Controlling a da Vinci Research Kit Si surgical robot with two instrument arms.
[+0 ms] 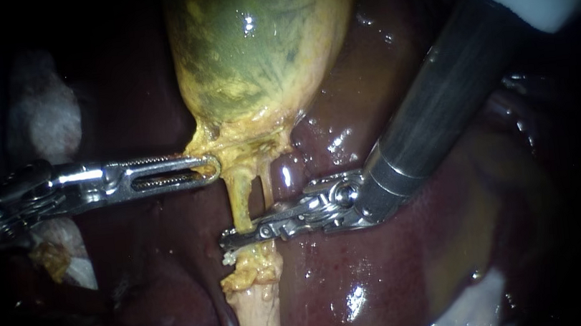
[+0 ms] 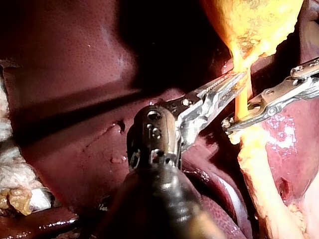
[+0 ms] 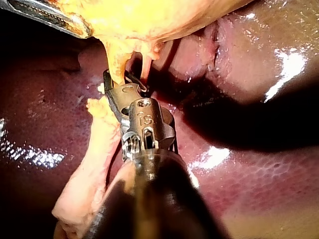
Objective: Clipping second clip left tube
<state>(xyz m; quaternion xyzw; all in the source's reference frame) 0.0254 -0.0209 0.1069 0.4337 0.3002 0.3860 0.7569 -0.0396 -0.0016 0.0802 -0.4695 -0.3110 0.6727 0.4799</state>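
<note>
Left tube [image 1: 239,201] between right instrument [image 1: 231,240] jaws

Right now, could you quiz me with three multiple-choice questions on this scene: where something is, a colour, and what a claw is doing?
1. Where does the tip of the right instrument lie? A at the tubes under the gallbladder; B on a white cloth; C in the air.
2. What colour is the gallbladder? A blue; B white; C yellow-green.
3. The claw of the left instrument is: A wide open, empty; B shut on the gallbladder's lower edge; C out of sight.
Answers: A, it crosses the tubes; C, its wall shows yellow and green; B, it pinches the yellow edge.
</note>
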